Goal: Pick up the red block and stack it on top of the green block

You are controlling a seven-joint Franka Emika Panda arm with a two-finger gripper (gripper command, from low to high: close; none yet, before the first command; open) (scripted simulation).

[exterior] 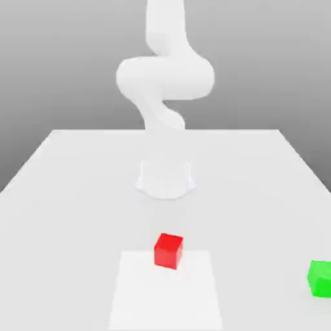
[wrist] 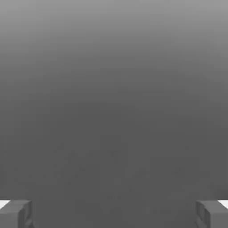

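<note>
White counter (exterior: 71, 194) takes up most of the exterior view, flat, pale, grey backdrop behind it. White arm (exterior: 165, 77) rises from a round base (exterior: 165, 180) at the counter's middle, bends in a fat S curve and runs out of frame at the top edge. A slightly brighter square patch (exterior: 129, 297) lies on the counter near the front edge, centred under the arm's line

Red block (exterior: 169, 250) sits on the far edge of that brighter patch, in front of the base and apart from it, flat on the counter, nothing touching it. Green block (exterior: 320, 278) sits at the exterior view's right, cut by the frame edge, well apart from the red block and a little nearer the camera, also flat on the counter and untouched. Red not on green; both stand alone

Hand view gives what the exterior view lacks: the tool (wrist: 114, 213), with two grey fingertips (wrist: 15, 213) showing at opposite corners of the frame, spread wide, nothing between them, pinching nothing. Past them is plain grey backdrop, shaded lighter to darker, so this view can't place either block. The exterior view gives the blocks, the counter and the arm's base and bend
</note>
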